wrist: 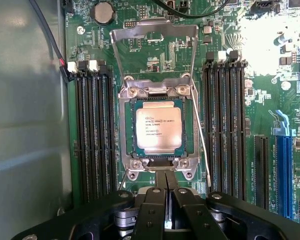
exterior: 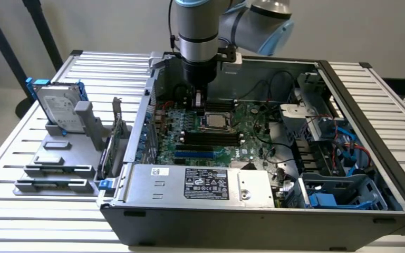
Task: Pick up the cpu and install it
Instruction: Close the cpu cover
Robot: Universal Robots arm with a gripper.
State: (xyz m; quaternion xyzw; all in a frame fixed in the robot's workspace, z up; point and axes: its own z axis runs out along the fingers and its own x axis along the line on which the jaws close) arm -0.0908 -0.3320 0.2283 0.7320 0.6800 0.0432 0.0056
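The cpu (wrist: 159, 131) already sits flat in its socket (wrist: 124, 137) on the green board (wrist: 268, 107), the metal flap (wrist: 135, 32) over it stands open, and the claw (wrist: 165, 176) is pinched shut on something thin, just beside the socket.

Print on the cpu (wrist: 158, 131) and on the black label (exterior: 206, 183) of the silver box (exterior: 255, 184) is too small to read.

cpu (wrist: 159, 130): silver metal lid, satin and smooth, dark print; thin green rim
socket frame (wrist: 157, 91): bare bright metal, shiny
motherboard (wrist: 260, 115): green board, glossy
memory slots (wrist: 94, 135): black plastic, matt
gripper (wrist: 165, 173): black, matt, smooth
case wall (wrist: 25, 125): grey sheet metal, dull sheen
table (exterior: 19, 211): ribbed pale metal, satin
power supply (exterior: 255, 187): silver sheet metal, black label
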